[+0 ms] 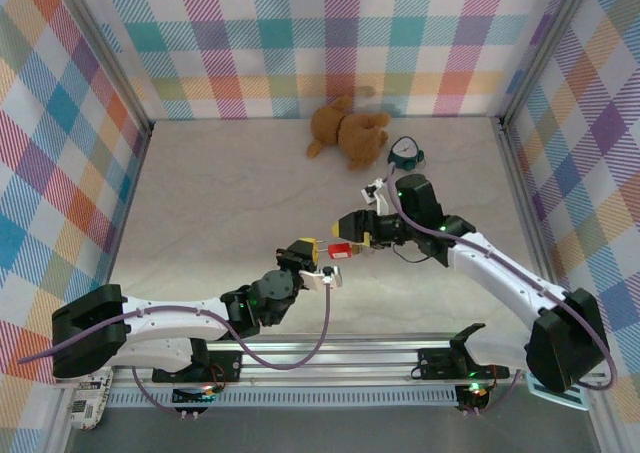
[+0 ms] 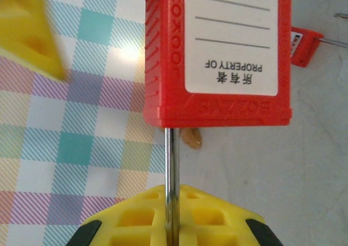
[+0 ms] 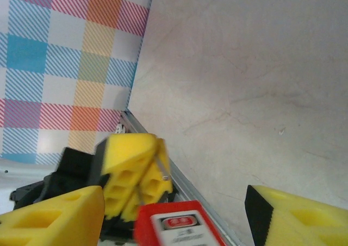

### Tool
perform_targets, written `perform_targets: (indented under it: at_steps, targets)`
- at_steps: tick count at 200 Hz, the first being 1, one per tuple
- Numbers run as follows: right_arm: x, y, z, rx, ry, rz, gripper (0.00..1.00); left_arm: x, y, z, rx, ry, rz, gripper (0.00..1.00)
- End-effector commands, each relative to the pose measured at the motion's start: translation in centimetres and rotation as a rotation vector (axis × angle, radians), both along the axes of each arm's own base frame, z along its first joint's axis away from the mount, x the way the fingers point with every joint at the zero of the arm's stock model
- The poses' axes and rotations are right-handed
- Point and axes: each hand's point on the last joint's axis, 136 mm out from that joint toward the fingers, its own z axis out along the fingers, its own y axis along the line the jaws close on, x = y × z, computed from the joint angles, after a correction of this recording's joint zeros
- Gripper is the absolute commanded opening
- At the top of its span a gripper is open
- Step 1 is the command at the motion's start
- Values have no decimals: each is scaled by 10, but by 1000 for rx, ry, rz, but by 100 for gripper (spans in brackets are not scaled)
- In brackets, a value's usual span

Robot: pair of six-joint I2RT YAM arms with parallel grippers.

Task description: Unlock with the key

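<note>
Left gripper [image 2: 169, 202]: nearest the lens, yellow fingers cut off by frame bottom; clamped tight on a thin silvery rod [image 2: 169, 159].
Rod: runs into the end of a red padlock [image 2: 228, 50]; padlock's other end cut off in both wrist views.
Key: not that rod, which is a shackle leg.
Right gripper [image 3: 174, 216]: jaws wide, padlock between them, neither finger touching it.
Second padlock [image 2: 305, 48]: on table [image 2: 326, 175], partly hidden behind the first.

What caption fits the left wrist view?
Left pincer clamping the thin metal shackle of a red plastic padlock bearing a white label.
</note>
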Motion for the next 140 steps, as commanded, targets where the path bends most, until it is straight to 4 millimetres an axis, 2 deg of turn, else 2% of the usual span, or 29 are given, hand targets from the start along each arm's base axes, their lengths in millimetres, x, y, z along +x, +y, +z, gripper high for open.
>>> perform_targets:
  at_steps: [1, 35, 66, 83, 120, 140]
  targets:
    - [-2, -12, 15, -54, -134, 15, 70, -3, -3, 11, -72, 24, -7, 0]
    - [-12, -26, 13, -105, -266, 32, 66, -5, 1, 11, -90, 54, -10, 0]
    - [-30, -27, -1, -100, -321, 105, 65, -10, 5, 11, -111, 103, -23, 0]
    - [-30, -27, -5, -137, -376, 107, 65, -12, 6, 13, -123, 122, -28, 0]
    - [-42, -17, 8, -91, -470, 185, 68, -15, 8, 11, -110, 154, -30, 0]
    - [-48, -12, 9, -80, -484, 225, 69, -16, 9, 13, -114, 161, -36, 0]
